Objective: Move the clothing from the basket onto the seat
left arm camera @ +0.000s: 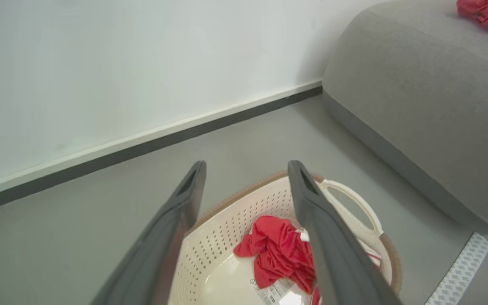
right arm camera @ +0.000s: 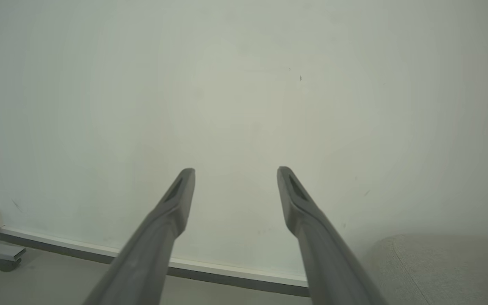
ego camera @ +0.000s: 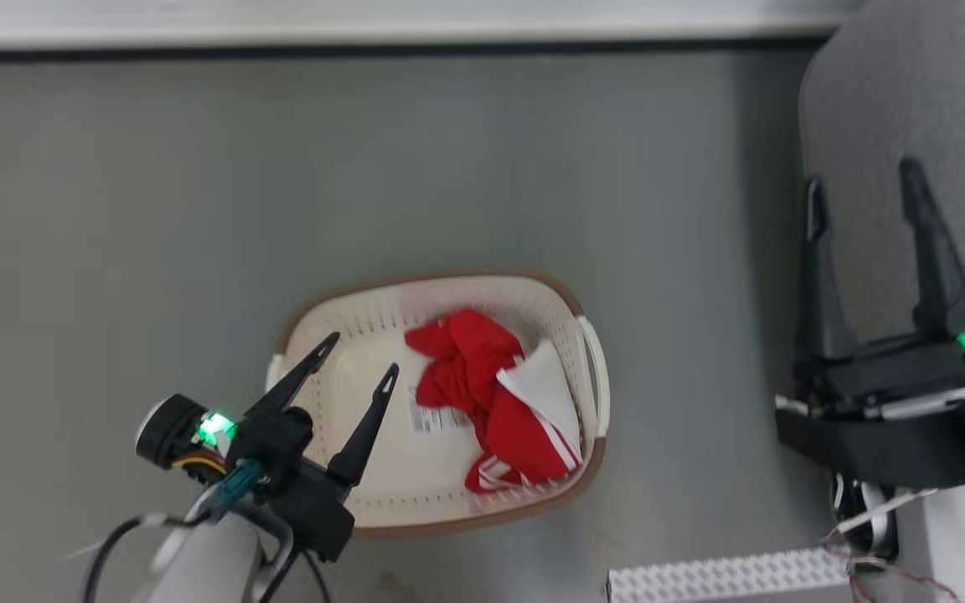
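The clothing (ego camera: 482,385) lies crumpled inside the basket (ego camera: 365,322) (soft, light, probably floppy); pinch its raised red bunch. Left gripper (ego camera: 361,353) above the basket, right gripper (ego camera: 861,174) well right of it: both with fingers apart.

Grey-green floor (ego camera: 198,209) carries the cream basket (ego camera: 491,293), with the grey seat (ego camera: 910,100) standing to its right. White studded strip (ego camera: 725,574) lies flat by the seat's base. Some red clothing (left arm camera: 487,12) sits on the seat top.
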Available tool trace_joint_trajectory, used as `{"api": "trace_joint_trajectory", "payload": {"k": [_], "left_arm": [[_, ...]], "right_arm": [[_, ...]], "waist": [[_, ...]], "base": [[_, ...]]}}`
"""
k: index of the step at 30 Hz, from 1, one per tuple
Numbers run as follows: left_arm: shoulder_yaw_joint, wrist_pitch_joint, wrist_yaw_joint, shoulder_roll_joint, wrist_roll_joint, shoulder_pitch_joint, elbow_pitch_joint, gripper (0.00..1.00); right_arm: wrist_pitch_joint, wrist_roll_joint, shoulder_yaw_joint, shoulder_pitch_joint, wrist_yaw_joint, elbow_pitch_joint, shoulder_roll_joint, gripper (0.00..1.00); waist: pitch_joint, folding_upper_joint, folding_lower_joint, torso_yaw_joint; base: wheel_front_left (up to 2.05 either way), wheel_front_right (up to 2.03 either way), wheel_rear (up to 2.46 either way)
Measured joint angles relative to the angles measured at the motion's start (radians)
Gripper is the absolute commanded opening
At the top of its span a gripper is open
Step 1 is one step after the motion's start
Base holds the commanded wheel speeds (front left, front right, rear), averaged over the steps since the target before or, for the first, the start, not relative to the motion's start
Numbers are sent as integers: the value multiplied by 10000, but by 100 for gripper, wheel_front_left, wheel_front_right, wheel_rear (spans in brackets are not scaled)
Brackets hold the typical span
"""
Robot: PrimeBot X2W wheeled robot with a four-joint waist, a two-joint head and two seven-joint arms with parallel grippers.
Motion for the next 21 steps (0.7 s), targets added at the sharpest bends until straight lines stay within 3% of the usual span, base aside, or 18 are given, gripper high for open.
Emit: {"api": "trace_joint_trajectory", "payload": {"k": [4,10,21], "left_arm": [[-915,4,-69,368,198,-1299,1490,100],[-2792,125,-79,610,-525,-3084,3396,100],[-5791,1275,-79,696,-2261,-5373,5181,100]], "right_arm": [[2,-52,8,-666,0,-226,42,100],[2,-48,-25,-1550,0,-301,182,100],[2,50,84,-2243,0,-575,508,100]], "waist": [[896,1,0,-199],[2175,1,-1,-548],[3881,0,-2,-1354]], "base": [[0,0,0],[0,0,0],[0,0,0]]}}
